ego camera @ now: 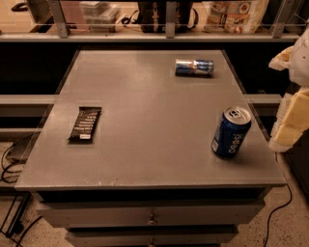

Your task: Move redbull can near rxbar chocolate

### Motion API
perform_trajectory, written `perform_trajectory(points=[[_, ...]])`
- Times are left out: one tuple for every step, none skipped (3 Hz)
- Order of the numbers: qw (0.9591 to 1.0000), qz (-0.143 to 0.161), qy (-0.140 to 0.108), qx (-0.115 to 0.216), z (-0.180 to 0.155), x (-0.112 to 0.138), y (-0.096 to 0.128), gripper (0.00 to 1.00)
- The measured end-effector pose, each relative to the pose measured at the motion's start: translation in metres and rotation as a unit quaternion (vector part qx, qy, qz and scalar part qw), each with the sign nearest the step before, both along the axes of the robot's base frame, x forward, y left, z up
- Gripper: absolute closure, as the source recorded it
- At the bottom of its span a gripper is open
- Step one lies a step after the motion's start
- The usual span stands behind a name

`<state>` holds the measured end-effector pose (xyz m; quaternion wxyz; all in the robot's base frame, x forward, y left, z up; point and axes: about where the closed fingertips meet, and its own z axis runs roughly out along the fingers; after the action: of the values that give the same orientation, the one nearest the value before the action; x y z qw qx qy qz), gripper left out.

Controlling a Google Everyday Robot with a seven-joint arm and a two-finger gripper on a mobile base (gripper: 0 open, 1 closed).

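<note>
The redbull can (194, 67) is slim, blue and silver, and lies on its side at the far right of the grey table top (145, 106). The rxbar chocolate (85, 123) is a flat black bar with white text and lies near the table's left edge, far from the can. My gripper (291, 118) shows as pale yellow and white parts at the right edge of the view, beside the table's right side. It is below and to the right of the redbull can and holds nothing that I can see.
A fatter dark-blue Pepsi can (231, 131) stands upright at the near right, close to my gripper. A railing and shelf with bags (236, 14) run behind the table. Drawers (152, 217) are under the front edge. Cables lie on the floor at both sides.
</note>
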<state>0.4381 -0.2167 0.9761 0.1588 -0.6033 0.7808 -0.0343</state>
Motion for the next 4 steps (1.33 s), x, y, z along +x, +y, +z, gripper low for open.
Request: perform_trajectory(points=[[1.0000,0.000,0.000,0.000,0.000,0.000,0.000,0.00],[0.9997,0.007,-0.024,-0.006,0.005,0.010,-0.007,0.00],[0.9989,0.016,-0.044,0.005,0.008,0.025,-0.012,0.00],[0.9972,0.022,-0.066,0.030,0.014,0.051,-0.011,0.00]])
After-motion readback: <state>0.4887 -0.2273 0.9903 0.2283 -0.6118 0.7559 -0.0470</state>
